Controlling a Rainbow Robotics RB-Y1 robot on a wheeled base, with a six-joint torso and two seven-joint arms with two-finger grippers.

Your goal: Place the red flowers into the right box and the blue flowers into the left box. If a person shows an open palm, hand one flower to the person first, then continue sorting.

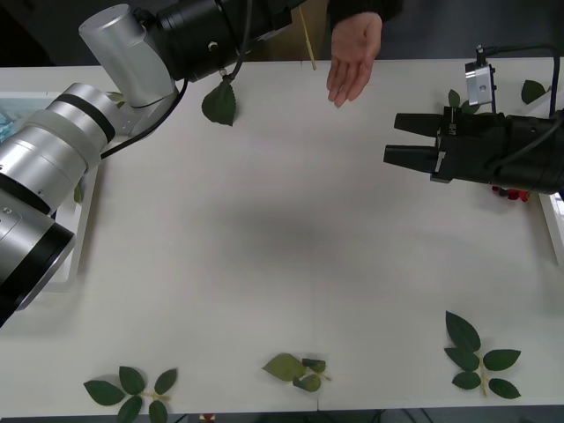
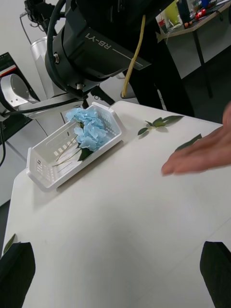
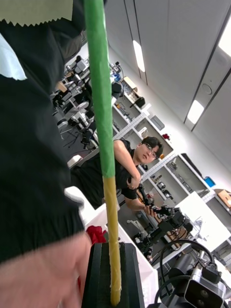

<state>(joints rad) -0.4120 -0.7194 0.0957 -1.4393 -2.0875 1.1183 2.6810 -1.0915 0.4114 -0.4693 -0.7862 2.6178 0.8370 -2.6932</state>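
My left gripper (image 3: 113, 255) is raised over the table's far edge, shut on a long stem (image 3: 103, 120) that is green above and yellowish at its end; the flower's head is hidden. That stem's end (image 1: 308, 44) hangs beside a person's open palm (image 1: 352, 57). My right gripper (image 1: 407, 141) hovers open over the table's right side, holding nothing. Blue flowers (image 2: 89, 130) lie in the left box (image 2: 45, 171). Bits of red flowers (image 1: 511, 192) peek out under my right arm, next to the right box's rim (image 1: 555, 216).
A green leaf (image 1: 218, 104) lies on the table under my left arm. Loose leaf sprigs lie along the front edge at the left (image 1: 132, 388), the middle (image 1: 300, 368) and the right (image 1: 480, 357). More leaves (image 1: 532, 90) lie at the far right.
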